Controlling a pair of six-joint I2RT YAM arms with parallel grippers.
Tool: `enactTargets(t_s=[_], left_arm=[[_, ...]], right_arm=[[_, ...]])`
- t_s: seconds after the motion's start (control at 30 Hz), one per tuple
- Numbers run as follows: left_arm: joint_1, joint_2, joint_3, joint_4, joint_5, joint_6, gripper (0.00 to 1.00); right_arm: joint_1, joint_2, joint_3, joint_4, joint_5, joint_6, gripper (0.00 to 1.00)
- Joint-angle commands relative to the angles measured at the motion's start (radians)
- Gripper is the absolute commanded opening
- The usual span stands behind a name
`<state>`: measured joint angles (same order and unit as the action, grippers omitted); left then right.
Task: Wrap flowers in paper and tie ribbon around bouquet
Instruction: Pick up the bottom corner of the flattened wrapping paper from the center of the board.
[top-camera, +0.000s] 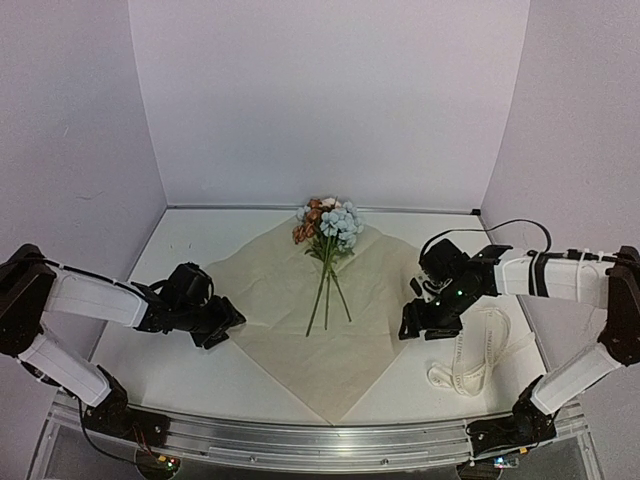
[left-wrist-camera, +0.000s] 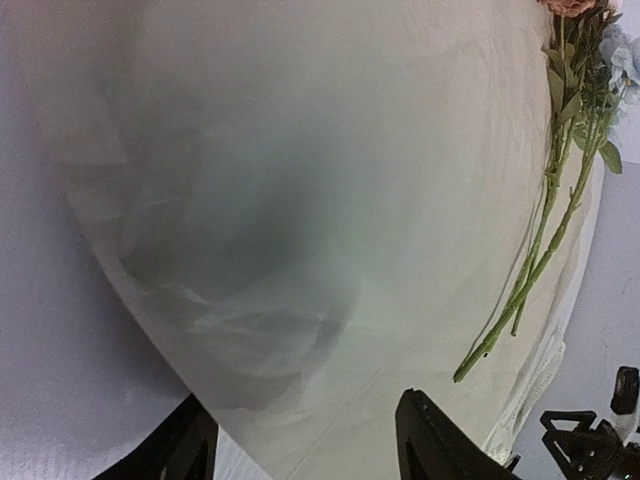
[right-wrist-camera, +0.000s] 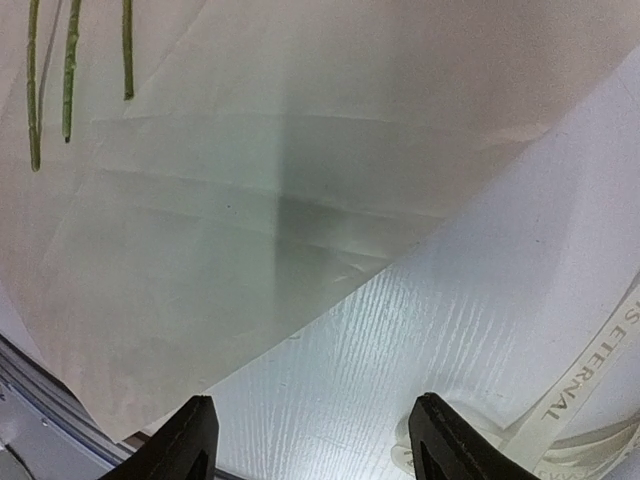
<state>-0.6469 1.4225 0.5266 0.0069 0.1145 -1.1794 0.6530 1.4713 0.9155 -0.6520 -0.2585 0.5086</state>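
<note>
Flowers (top-camera: 328, 238) are lying mid-paper (top-camera: 290, 345), blooms at the far end. Left gripper (top-camera: 228, 320) is wide open at the paper's left corner, right gripper (top-camera: 412, 325) open at its right edge, both empty. Ribbon (right-wrist-camera: 585, 385) lies just right of that.

Both arms reach inward, low — left claw (top-camera: 230, 321) and right claw (top-camera: 410, 328) parted wide.

Camera layout: one overhead, two wrist-mounted.
Top view looks down on the whole table (top-camera: 185, 380) from the near edge; both wrist views sit close over the paper (top-camera: 280, 290), facing inward, sharing the stems of the flowers (top-camera: 322, 295).
</note>
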Motion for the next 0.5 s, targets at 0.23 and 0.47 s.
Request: enactTargets(t_s=[0.23,0.47], left_arm=[[0.0,0.056,0.004,0.06,0.087,-0.054,0.12],[0.074,0.008,0.011,-0.026,0.197,-0.034,0.0]], right_arm=[[0.15,-0.053,-0.044,0.152,0.11,-0.354,0.68],[0.265,-0.1,-0.226,0.493,0.066,-0.642,0.74]])
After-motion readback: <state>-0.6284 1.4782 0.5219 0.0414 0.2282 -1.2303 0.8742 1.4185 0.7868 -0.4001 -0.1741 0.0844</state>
